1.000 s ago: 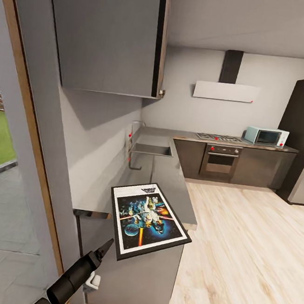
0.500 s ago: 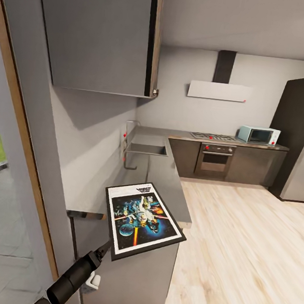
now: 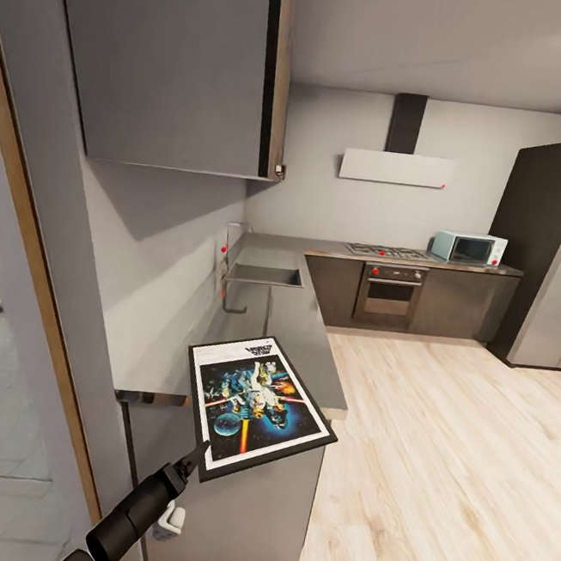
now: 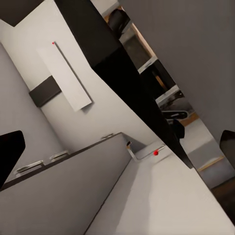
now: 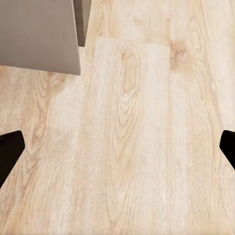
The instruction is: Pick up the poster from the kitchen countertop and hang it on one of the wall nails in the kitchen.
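Your left gripper [image 3: 200, 455] touches the poster's [image 3: 256, 403] near edge on the kitchen countertop [image 3: 307, 352] — jaws spread wide. Your right gripper [image 5: 117, 147] is wide too, over wood floor [image 5: 137, 122].

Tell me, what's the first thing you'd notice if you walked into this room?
The colourful poster jumps out first: it lies flat on the near end of the grey kitchen countertop, its whole near edge sticking out past the end. The left gripper pokes up right at its near edge. Far off, a teal microwave sits on the back counter beside a tall dark fridge.
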You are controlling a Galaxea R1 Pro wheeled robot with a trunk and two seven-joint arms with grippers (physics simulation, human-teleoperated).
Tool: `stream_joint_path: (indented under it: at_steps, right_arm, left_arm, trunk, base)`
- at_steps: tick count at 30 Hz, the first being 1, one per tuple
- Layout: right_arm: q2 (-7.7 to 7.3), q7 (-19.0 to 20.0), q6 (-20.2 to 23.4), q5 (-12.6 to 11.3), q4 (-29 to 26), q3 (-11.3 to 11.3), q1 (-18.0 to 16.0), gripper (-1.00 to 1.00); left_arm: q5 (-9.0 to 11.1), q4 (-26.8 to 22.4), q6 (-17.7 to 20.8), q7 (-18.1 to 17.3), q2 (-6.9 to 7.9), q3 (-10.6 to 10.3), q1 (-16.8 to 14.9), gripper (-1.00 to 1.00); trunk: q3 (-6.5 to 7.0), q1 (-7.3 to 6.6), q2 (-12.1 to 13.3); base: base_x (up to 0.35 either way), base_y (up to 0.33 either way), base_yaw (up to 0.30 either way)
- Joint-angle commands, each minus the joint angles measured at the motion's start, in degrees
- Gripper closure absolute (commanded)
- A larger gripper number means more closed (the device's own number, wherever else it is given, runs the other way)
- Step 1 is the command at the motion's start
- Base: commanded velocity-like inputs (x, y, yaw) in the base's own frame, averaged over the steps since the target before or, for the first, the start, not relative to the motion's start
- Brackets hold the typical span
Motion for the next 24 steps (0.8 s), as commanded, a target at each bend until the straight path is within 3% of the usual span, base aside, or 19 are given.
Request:
stream_joint_path:
  at_steps: [1,24]
  right_arm:
    - [-0.02,-0.04,-0.15,0.41,0.01,0.02,-0.03,-1.0]
    - [-0.02,-0.05,-0.14,0.41,0.02,0.09,-0.03,-1.0]
  left_arm:
    - [-0.61,-0.04,-0.15,0.4,-0.04,0.09,-0.01,-1.0]
    - [-0.61,-0.13,-0.15,0.43,-0.04,0.03,-0.01,-1.0]
  trunk:
    - [-0.05,0.0,-0.03]
    - [-0.05,0.0,-0.03]
  base:
    - [0.0,0.0,-0.004]
    - [0.0,0.0,-0.028]
